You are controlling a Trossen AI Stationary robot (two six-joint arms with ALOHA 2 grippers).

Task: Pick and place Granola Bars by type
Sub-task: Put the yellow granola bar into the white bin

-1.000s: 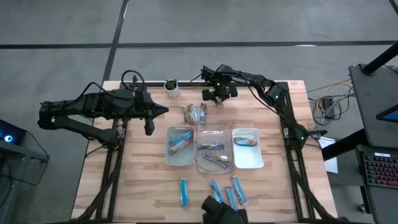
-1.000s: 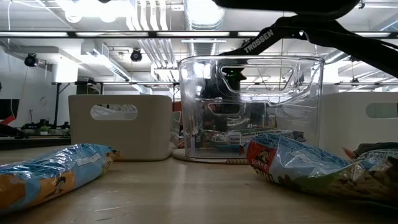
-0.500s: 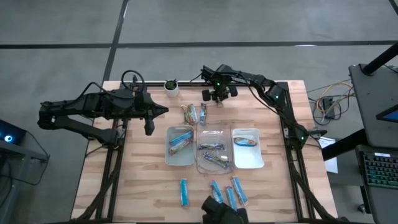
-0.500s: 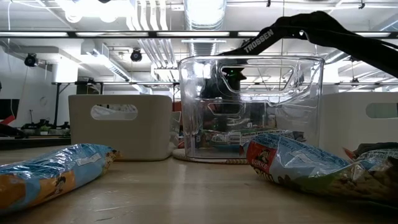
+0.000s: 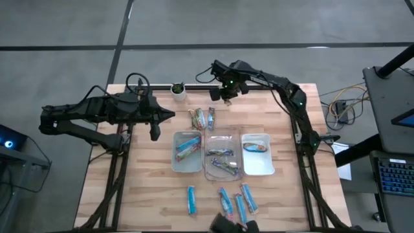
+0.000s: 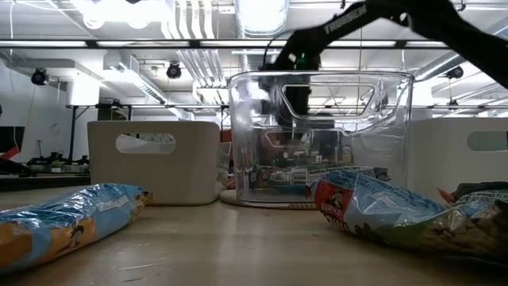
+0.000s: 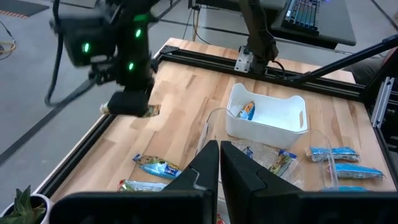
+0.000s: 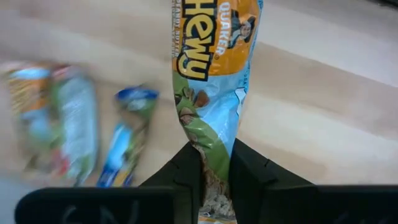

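My right hand (image 8: 214, 163) is clamped on one granola bar (image 8: 214, 81), its two fingers pinching the wrapper's lower end, and it hangs above the far middle of the tabletop (image 5: 284, 188). My left hand (image 5: 155, 134) has its fingers pressed together and holds nothing, out over the left side of the tabletop. Three more bars (image 5: 201, 118) lie on the wood just near and left of my right hand. Three trays (image 5: 259, 169) sit in a row at the middle: the left (image 5: 188, 147), clear middle (image 5: 223, 160) and right (image 5: 256, 146) ones each hold bars. Four more bars (image 5: 226, 199) lie near the close edge.
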